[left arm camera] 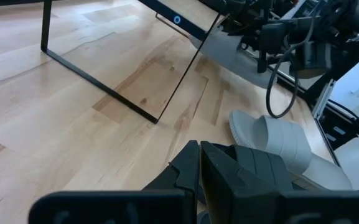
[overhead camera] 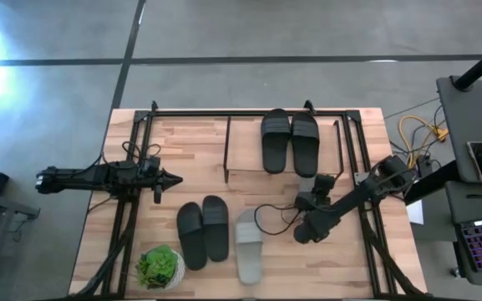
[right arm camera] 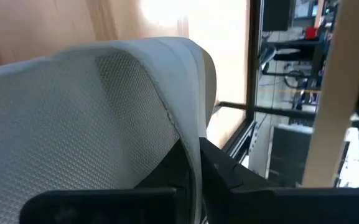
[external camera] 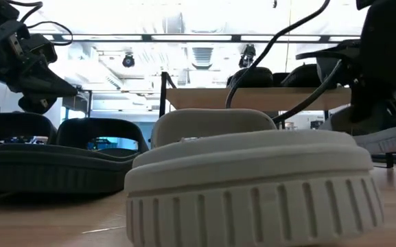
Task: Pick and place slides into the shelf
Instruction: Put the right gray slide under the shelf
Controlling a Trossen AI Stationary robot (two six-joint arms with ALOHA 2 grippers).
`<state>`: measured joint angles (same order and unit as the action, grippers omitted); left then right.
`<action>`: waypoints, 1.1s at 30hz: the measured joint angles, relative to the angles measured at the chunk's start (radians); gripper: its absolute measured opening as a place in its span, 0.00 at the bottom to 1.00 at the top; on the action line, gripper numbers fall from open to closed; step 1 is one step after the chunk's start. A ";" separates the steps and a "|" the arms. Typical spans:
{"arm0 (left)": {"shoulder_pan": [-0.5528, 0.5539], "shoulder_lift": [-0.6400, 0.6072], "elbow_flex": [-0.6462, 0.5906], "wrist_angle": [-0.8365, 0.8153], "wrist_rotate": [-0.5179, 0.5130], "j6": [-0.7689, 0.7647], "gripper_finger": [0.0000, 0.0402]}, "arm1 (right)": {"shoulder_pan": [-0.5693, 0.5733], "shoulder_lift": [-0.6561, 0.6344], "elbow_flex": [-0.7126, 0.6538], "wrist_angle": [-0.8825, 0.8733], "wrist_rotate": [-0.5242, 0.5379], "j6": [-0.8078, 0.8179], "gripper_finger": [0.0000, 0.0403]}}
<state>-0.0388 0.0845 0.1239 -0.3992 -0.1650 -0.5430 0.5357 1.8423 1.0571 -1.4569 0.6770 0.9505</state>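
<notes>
My right gripper is shut on a light grey slide, held up near the shelf's right end; in the high view my arm hides it. Its mate lies flat on the table near the front edge. One black pair lies on the table to the left of it. Another black pair rests on the shelf's wooden top board. My left gripper hangs shut and holding nothing at the table's left. My right gripper pinches the light grey slide's rim between its two fingers, beside the textured face. The fingers slant down from the table's right side. The slide is lifted clear of the table and tilted, its pale sole showing under the gripper.
A green potted plant stands at the front left corner. The shelf's thin black legs stand behind the held slide. A loose black cable loops over the table between the grey slide and my right arm.
</notes>
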 joint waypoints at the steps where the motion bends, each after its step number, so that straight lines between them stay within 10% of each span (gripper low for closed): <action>1: 0.000 0.000 0.000 0.000 0.000 0.000 0.00 | 0.000 -0.001 -0.005 0.002 -0.006 0.014 0.04; 15: 0.000 0.000 0.000 0.000 0.000 0.000 0.00 | 0.002 -0.021 -0.005 -0.099 -0.051 0.119 0.46; 23: 0.000 0.000 0.000 0.000 0.000 0.000 0.00 | 0.030 -0.059 0.027 -0.025 -0.061 0.106 0.49; 33: 0.000 0.000 0.000 0.000 0.000 0.000 0.00 | 0.042 -0.108 0.007 0.026 -0.382 0.092 0.49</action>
<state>-0.0388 0.0844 0.1240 -0.3992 -0.1650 -0.5433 0.5773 1.7346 1.0643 -1.4312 0.2949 1.0430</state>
